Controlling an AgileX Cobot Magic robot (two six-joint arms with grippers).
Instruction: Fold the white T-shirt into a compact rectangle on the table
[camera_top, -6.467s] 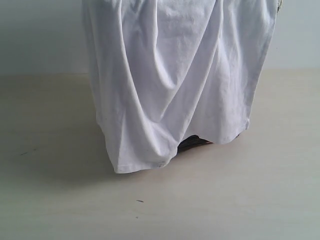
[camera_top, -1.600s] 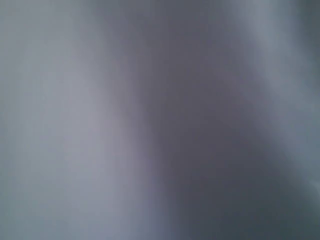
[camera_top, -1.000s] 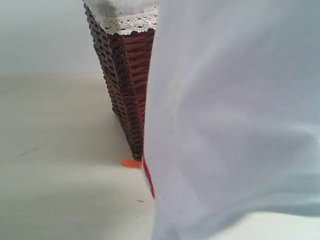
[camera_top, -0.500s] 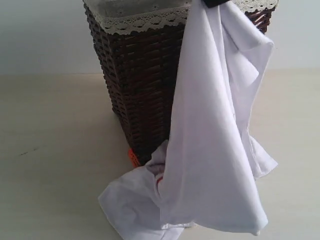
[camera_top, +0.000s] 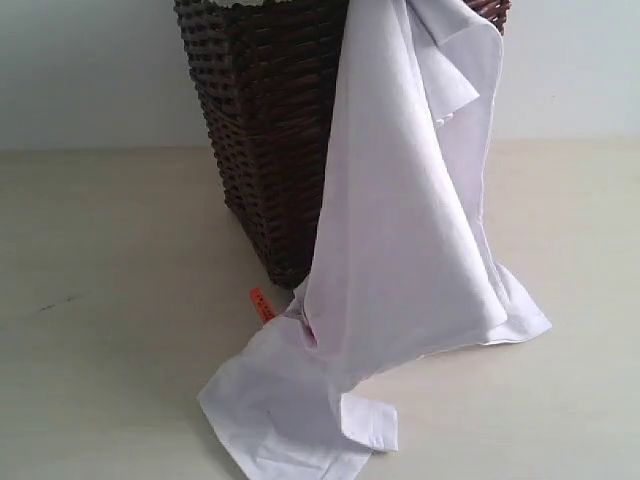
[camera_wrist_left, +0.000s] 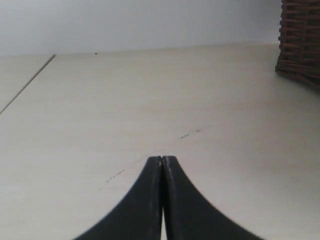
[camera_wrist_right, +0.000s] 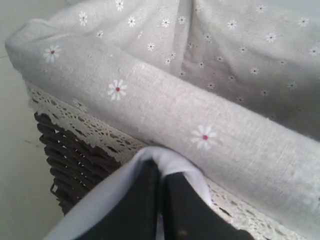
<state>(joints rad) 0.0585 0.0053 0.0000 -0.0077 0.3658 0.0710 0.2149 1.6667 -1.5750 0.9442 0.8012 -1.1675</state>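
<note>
The white T-shirt hangs in a long drape from above the exterior view, in front of the wicker basket. Its lower end lies crumpled on the table, beside a small orange tag. My right gripper is shut on a fold of the white T-shirt, just outside the basket's rim; it is out of the exterior view. My left gripper is shut with nothing in it, low over the bare table and well away from the shirt.
The dark red-brown wicker basket stands upright at the back centre. It has a white lace trim and a grey flowered liner. Its corner shows in the left wrist view. A pale wall runs behind the table.
The shirt still hangs in front of the basket, its lower end spread about as wide on the table. The dark gripper tip has left the top of the exterior view.
</note>
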